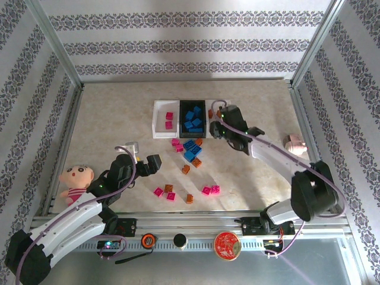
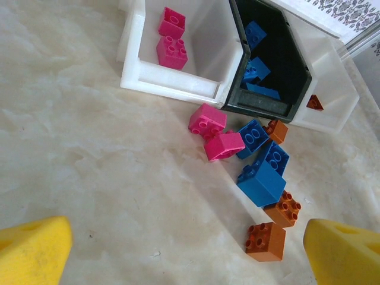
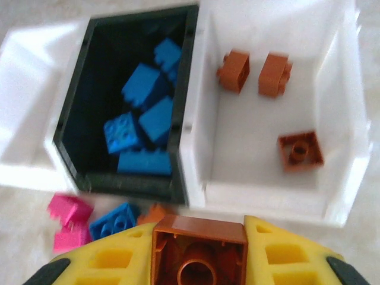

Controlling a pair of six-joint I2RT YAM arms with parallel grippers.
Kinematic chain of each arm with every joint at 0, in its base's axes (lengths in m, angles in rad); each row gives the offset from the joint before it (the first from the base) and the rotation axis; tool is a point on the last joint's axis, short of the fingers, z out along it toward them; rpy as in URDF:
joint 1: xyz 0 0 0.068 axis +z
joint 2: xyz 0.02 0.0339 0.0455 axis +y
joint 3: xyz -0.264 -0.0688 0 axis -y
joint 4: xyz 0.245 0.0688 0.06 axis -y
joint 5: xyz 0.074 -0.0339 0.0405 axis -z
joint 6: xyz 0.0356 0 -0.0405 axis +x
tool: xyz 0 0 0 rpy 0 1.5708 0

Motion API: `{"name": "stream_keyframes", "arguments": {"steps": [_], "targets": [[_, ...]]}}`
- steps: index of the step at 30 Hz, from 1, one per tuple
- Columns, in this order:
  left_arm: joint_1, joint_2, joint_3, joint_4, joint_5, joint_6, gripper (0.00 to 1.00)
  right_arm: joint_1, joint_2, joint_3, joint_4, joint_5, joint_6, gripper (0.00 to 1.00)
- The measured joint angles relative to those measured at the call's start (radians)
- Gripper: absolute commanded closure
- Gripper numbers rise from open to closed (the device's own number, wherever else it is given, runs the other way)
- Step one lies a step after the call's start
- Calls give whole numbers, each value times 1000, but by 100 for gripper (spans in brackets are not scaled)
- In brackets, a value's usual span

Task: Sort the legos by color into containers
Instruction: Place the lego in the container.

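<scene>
Now the right hand pinches an orange lego (hollow underside showing); left hand gapes, seemingly empty.

From above, my right gripper covers most of the right-hand tray; the orange brick runs off the wrist view's bottom edge.
</scene>
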Motion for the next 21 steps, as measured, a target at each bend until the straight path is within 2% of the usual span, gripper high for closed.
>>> {"name": "stream_keyframes", "arguments": {"steps": [7, 11, 15, 21], "targets": [[0, -47, -32, -3, 6, -11, 0, -74, 261, 201, -23, 5, -38, 67], [0, -51, -43, -4, 31, -23, 0, -88, 355, 282, -60, 7, -50, 47], [0, -51, -44, -11, 47, -26, 0, -92, 381, 334, -93, 8, -56, 39], [0, -47, -43, -42, 63, -25, 0, -92, 332, 322, -103, 6, -60, 38]]}}
